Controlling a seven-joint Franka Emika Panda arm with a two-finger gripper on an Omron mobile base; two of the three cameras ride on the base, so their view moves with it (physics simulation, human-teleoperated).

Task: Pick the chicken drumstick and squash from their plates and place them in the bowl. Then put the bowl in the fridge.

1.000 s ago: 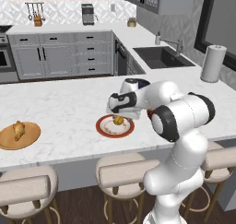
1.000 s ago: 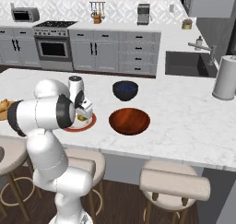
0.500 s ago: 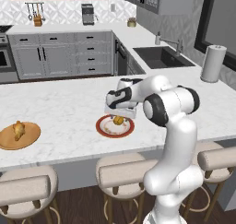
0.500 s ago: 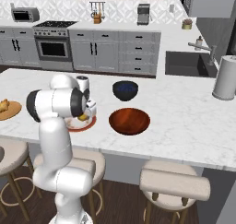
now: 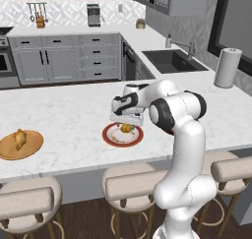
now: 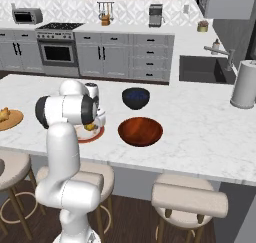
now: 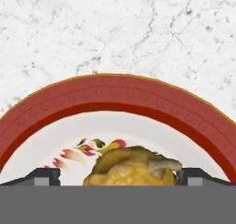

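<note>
Now the hand [image 7: 118, 177] sits spread-fingered around the squash [image 7: 131, 167] on its plate [image 7: 115, 98].

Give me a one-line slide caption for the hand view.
Open pincer straddling the squash on the red-rimmed white plate, marble counter beyond.

red-brown bowl [image 6: 140, 131] beside blue bowl [image 6: 136, 98], marble counter [image 6: 200, 132]

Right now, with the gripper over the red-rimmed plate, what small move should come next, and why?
Probably close the jaws on the squash. The gripper is open and low over the plate, with one fingertip on either side of the squash, which lies roughly centred between them. If the tips look too high to grip, ease down a touch first.
</note>
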